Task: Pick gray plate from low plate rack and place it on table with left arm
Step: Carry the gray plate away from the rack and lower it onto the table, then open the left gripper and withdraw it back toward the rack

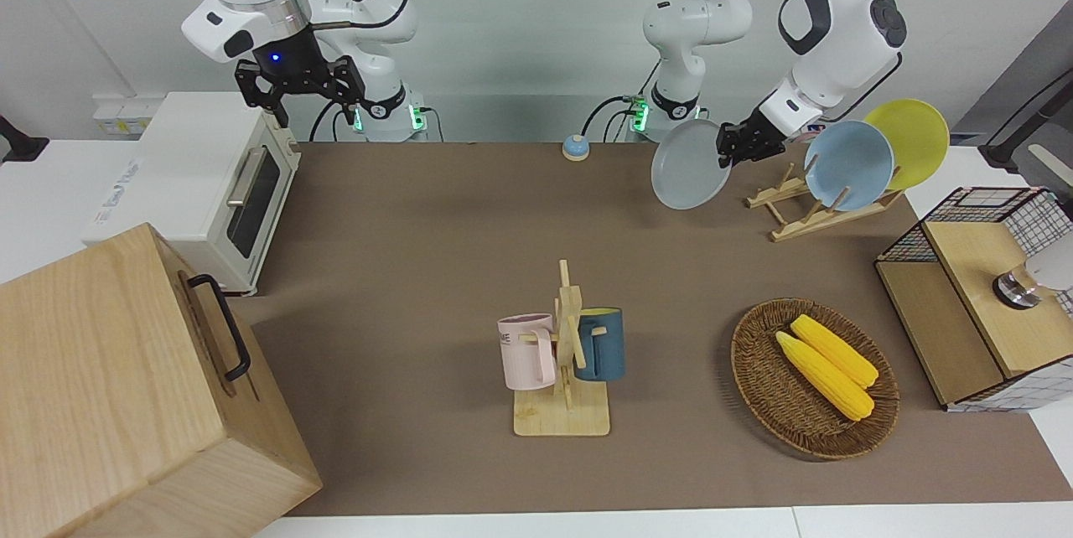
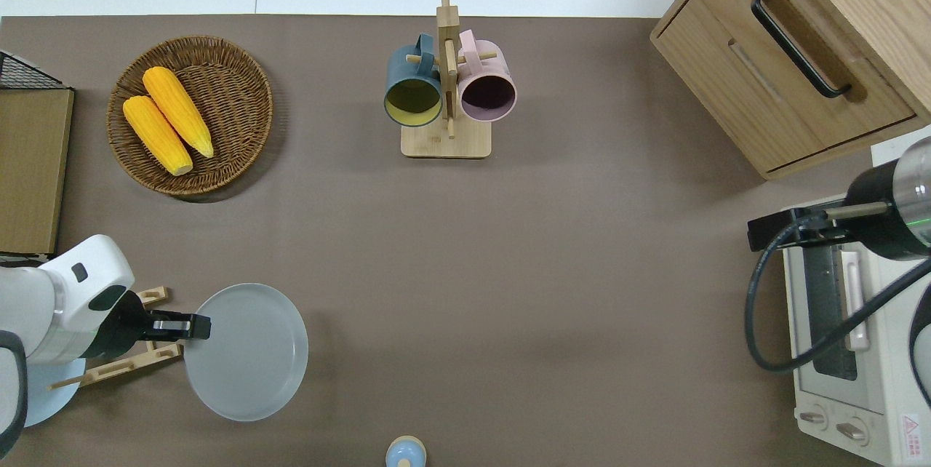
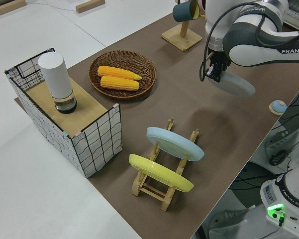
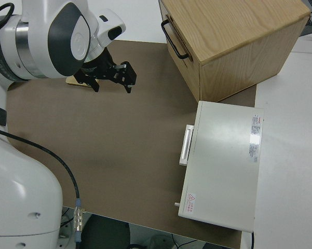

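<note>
My left gripper [image 1: 731,146] [image 2: 190,326] is shut on the rim of the gray plate [image 1: 687,165] [image 2: 247,352] [image 3: 237,84]. The plate hangs tilted in the air, off the low plate rack [image 1: 805,215] [image 2: 120,365] [image 3: 154,186]. In the overhead view it is over bare table [image 1: 419,253], beside the rack toward the right arm's end. A light blue plate [image 1: 848,165] [image 3: 175,143] and a yellow plate [image 1: 909,140] [image 3: 160,173] lean in the rack. The right arm is parked, its gripper [image 1: 298,90] [image 4: 111,75] open and holding nothing.
A wicker basket [image 1: 754,370] with two corn cobs and a wooden mug stand [image 1: 563,354] with two mugs lie farther from the robots. A wire-sided box [image 1: 981,312] stands at the left arm's end. A toaster oven [image 1: 209,186], wooden cabinet [image 1: 126,387] and small blue knob [image 1: 575,147] are also here.
</note>
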`<state>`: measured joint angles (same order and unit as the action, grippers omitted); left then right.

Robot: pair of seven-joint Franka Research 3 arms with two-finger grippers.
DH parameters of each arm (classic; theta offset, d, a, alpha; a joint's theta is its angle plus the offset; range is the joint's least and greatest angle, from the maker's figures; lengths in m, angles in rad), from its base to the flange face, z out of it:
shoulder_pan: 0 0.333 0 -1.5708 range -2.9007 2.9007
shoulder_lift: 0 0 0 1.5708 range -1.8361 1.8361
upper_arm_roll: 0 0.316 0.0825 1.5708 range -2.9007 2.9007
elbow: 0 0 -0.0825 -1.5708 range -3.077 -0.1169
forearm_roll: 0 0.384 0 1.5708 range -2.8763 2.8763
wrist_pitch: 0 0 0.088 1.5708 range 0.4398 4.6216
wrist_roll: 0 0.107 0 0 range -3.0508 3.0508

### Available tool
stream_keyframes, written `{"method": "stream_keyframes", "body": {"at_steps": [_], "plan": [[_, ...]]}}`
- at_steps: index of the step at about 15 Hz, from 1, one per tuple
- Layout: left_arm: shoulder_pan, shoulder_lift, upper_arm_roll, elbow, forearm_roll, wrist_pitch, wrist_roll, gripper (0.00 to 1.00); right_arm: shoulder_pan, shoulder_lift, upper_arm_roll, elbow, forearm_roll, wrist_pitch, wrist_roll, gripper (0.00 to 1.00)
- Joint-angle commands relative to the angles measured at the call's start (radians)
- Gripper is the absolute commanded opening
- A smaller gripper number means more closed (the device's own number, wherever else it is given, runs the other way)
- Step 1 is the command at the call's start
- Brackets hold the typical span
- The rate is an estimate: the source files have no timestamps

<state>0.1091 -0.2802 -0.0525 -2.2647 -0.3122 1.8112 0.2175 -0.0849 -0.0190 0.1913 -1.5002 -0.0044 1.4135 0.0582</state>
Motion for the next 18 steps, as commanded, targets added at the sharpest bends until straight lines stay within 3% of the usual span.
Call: {"method": "stream_keyframes", "body": {"at_steps": [1, 11, 15, 16, 18], "plan": [[-0.038, -0.008, 0.007, -0.052, -0.013, 0.086, 0.002, 0.00, -0.007, -0.002, 0.007, 0.006, 0.007, -0.014, 0.000, 0.987], [-0.046, 0.116, 0.002, -0.139, -0.013, 0.313, 0.052, 0.00, -0.007, -0.002, 0.007, 0.006, 0.007, -0.014, 0.000, 0.987], [-0.045, 0.127, 0.002, -0.142, -0.013, 0.323, 0.063, 0.00, -0.007, -0.002, 0.005, 0.006, 0.007, -0.014, -0.001, 0.987], [-0.045, 0.127, 0.002, -0.142, -0.011, 0.323, 0.063, 0.07, -0.007, -0.002, 0.005, 0.006, 0.007, -0.014, 0.000, 0.987], [-0.043, 0.128, 0.002, -0.141, -0.007, 0.323, 0.063, 0.31, -0.007, -0.002, 0.005, 0.006, 0.007, -0.014, 0.000, 0.987]]}}
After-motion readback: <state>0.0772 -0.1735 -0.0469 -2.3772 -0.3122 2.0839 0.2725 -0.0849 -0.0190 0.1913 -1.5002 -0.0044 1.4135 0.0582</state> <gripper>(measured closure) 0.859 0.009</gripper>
